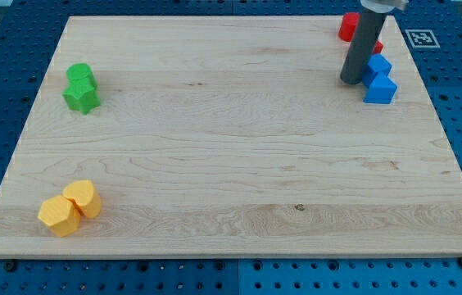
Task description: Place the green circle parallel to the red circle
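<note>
Green circle (79, 75) far to the view's left of my tip (351, 81), which is beside blue blocks (378, 79).

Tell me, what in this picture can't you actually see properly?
- Red blocks, camera view: the dark rod covers part of the one that isn't the red circle, so its shape can't be told.
- Blue blocks: my tip stands just at their left; whether it touches them is unclear.
- Rod's upper part: cut off by the view's top edge.
- Green blocks: packed together; which is the circle is hard to tell.
</note>
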Robot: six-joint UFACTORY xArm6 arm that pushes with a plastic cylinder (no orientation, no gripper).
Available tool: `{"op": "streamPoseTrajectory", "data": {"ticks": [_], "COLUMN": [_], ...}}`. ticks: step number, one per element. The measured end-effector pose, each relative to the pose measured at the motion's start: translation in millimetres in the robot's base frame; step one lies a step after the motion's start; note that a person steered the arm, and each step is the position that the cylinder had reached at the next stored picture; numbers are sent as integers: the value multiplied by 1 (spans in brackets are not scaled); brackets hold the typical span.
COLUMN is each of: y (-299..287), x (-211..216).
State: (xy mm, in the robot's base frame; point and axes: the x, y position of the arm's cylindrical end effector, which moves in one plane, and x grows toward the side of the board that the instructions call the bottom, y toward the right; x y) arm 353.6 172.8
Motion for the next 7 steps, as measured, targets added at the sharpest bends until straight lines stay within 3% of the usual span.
{"op": "streamPoseTrajectory", "data": {"ticks": [1,3,4,5,6,7], "y": [-65,-262,-343,-384,-397,-446], "x": [0,-2,-26,-51,-51,-36]}}
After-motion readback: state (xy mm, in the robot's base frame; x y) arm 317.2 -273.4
